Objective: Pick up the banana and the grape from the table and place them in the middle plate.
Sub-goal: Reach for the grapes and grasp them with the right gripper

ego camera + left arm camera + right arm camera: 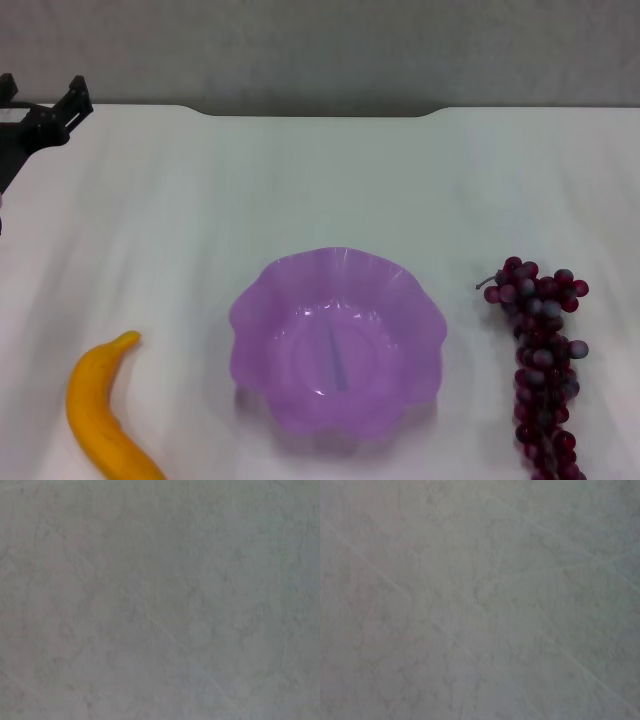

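Observation:
The yellow-orange banana (pixel 100 412) lies on the white table (pixel 330 180) at the near left. The purple scalloped middle plate (pixel 265 300) stands at the near centre with nothing in it. To its right lies the bunch of dark red grapes (pixel 542 360), its brown stem pointing toward the plate. My left gripper (pixel 42 97) hangs at the far left edge of the table, open, well behind the banana and holding nothing. The right gripper is out of view. Both wrist views show only a plain grey surface.
The table's dark far edge (pixel 320 112) has a shallow notch, with a grey wall behind it. White tabletop stretches between the plate and the far edge.

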`<state>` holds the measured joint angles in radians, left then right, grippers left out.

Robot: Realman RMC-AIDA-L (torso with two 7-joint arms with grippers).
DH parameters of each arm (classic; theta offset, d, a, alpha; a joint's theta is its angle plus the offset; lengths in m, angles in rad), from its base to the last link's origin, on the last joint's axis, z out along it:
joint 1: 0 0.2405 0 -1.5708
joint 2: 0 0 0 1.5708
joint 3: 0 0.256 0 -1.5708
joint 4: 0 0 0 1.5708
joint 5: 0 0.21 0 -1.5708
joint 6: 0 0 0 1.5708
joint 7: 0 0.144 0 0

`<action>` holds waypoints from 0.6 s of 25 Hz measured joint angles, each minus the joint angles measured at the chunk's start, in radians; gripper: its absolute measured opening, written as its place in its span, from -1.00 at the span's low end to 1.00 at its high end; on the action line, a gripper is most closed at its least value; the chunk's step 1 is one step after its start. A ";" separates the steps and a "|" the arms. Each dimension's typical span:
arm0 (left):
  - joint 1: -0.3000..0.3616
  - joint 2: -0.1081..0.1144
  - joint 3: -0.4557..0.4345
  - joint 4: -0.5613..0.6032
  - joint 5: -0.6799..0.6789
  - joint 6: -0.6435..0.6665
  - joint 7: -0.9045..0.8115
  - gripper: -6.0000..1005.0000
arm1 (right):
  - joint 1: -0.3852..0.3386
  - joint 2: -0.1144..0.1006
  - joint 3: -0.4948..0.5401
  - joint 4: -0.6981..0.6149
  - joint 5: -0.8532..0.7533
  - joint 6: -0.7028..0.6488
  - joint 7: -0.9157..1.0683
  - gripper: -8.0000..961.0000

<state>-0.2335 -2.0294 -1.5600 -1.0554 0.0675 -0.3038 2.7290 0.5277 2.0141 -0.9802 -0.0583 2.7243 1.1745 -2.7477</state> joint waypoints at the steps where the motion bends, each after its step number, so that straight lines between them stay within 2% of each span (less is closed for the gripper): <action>1: 0.000 0.000 0.000 0.000 0.000 0.000 0.000 0.76 | 0.000 0.000 0.000 0.000 -0.001 0.000 0.000 0.84; 5: 0.000 0.000 0.000 0.002 0.000 0.000 0.000 0.76 | 0.001 -0.001 -0.007 0.000 -0.012 -0.001 0.023 0.84; 9: 0.004 0.000 0.000 0.012 0.000 0.000 0.000 0.76 | 0.003 -0.008 -0.025 -0.036 -0.097 -0.070 0.194 0.84; 11: 0.006 0.001 0.000 0.013 0.000 0.000 0.000 0.76 | -0.004 -0.009 -0.027 -0.108 -0.192 -0.134 0.285 0.84; 15: 0.006 0.001 0.001 0.014 0.000 0.001 0.000 0.76 | -0.033 -0.006 -0.038 -0.321 -0.492 -0.311 0.533 0.84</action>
<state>-0.2275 -2.0280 -1.5593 -1.0418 0.0675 -0.3024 2.7289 0.4948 2.0077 -1.0180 -0.3794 2.2327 0.8631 -2.2149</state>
